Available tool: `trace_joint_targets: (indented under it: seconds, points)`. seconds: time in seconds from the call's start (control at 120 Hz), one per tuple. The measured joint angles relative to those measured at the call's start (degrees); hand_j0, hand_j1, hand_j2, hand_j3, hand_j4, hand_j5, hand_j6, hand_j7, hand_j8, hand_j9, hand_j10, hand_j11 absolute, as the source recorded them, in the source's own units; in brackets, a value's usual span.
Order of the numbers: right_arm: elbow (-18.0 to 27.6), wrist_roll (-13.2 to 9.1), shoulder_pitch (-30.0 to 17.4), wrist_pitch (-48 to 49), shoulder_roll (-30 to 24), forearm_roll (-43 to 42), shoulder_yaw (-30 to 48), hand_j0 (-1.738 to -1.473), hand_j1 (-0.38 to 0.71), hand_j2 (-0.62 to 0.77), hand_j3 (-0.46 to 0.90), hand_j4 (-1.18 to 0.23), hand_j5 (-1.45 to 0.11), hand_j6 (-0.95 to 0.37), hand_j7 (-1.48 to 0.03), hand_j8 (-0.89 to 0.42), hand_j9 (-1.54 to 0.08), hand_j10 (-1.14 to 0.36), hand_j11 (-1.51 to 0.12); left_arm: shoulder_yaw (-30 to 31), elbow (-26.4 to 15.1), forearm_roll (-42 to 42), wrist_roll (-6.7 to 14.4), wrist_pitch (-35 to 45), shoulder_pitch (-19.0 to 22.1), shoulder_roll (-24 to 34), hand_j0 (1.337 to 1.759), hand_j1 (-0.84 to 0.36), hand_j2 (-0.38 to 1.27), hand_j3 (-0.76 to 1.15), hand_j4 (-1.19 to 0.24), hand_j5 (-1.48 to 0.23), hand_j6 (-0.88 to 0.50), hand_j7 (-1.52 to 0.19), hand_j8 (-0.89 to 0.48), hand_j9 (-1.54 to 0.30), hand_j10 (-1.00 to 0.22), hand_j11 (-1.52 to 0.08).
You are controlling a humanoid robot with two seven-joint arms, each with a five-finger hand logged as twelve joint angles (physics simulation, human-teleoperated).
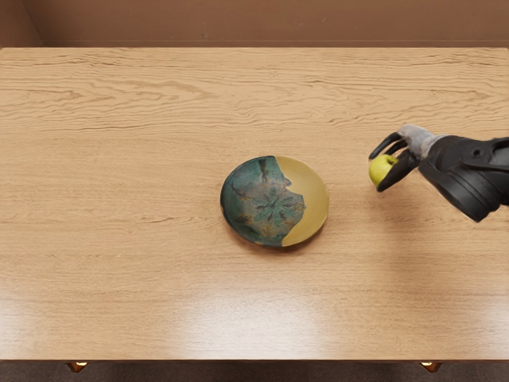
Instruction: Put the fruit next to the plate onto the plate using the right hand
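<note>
At the frame's right, the right hand (406, 156) wraps its fingers (385, 146) around the fruit (381, 169) — a grip fit for carrying, I judge — with the fruit over bare tabletop (159, 119), apart from the central plate (314, 191), not yet placed.

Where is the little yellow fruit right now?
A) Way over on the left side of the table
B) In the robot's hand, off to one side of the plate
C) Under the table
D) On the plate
B: the fruit sits between the curled fingers of the right hand, out to the right of the plate and not touching it.
</note>
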Motion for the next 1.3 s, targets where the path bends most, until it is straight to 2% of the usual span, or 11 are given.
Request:
trace_joint_targets:
  seconds: [0.117,0.267,0.425,0.75,1.1,1.2,1.3]
  points:
    - [1.2,-0.2,0.1,0.0,-3.7,0.1,5.6,-1.653,0.22,0.14,0.00,-0.68,-0.89,-0.47,-0.89,-0.43,-0.91,-0.68,-0.91,0.0,0.0,0.0,0.0,0.0,0.0,0.0,1.658,0.05,0.05,0.00,-0.25,-0.32,-0.25,-0.32,-0.25,-0.32,-0.25,-0.32]
    - [1.9,-0.3,-1.2,0.0,-4.6,0.4,11.6,-1.654,0.22,0.14,0.00,-0.68,-0.89,-0.47,-0.89,-0.43,-0.91,-0.68,-0.91,0.0,0.0,0.0,0.0,0.0,0.0,0.0,1.658,0.05,0.05,0.00,-0.25,-0.32,-0.25,-0.32,-0.25,-0.32,-0.25,-0.32]
    - [2.0,-0.2,-3.4,0.0,-0.9,0.5,15.3,-1.655,0.23,0.16,0.00,-0.68,-0.90,-0.47,-0.89,-0.43,-0.91,-0.68,-0.91,0.0,0.0,0.0,0.0,0.0,0.0,0.0,1.658,0.05,0.05,0.00,-0.25,-0.32,-0.25,-0.32,-0.25,-0.32,-0.25,-0.32]
    - [1.7,0.9,-7.6,0.0,7.5,0.1,17.3,-1.657,0.24,0.18,0.00,-0.68,-0.92,-0.46,-0.89,-0.41,-0.92,-0.66,-0.92,0.0,0.0,0.0,0.0,0.0,0.0,0.0,1.658,0.05,0.05,0.00,-0.25,-0.32,-0.25,-0.32,-0.25,-0.32,-0.25,-0.32]
    - [-0.2,1.4,-10.9,0.0,11.3,-2.0,17.8,-1.654,0.22,0.13,0.00,-0.69,-0.89,-0.47,-0.89,-0.43,-0.90,-0.68,-0.90,0.0,0.0,0.0,0.0,0.0,0.0,0.0,1.658,0.05,0.05,0.00,-0.25,-0.32,-0.25,-0.32,-0.25,-0.32,-0.25,-0.32]
    - [-0.4,2.2,-11.2,0.0,11.5,-2.3,18.0,-1.655,0.22,0.12,0.00,-0.65,-0.84,-0.47,-0.84,-0.44,-0.85,-0.65,-0.85,0.0,0.0,0.0,0.0,0.0,0.0,0.0,1.658,0.05,0.05,0.00,-0.25,-0.32,-0.25,-0.32,-0.25,-0.32,-0.25,-0.32]
    - [-0.4,2.6,-11.5,0.0,11.6,-2.5,18.1,-1.656,0.18,0.05,0.00,-0.55,-0.71,-0.44,-0.71,-0.42,-0.71,-0.55,-0.72,0.0,0.0,0.0,0.0,0.0,0.0,0.0,1.658,0.05,0.05,0.00,-0.25,-0.32,-0.25,-0.32,-0.25,-0.32,-0.25,-0.32]
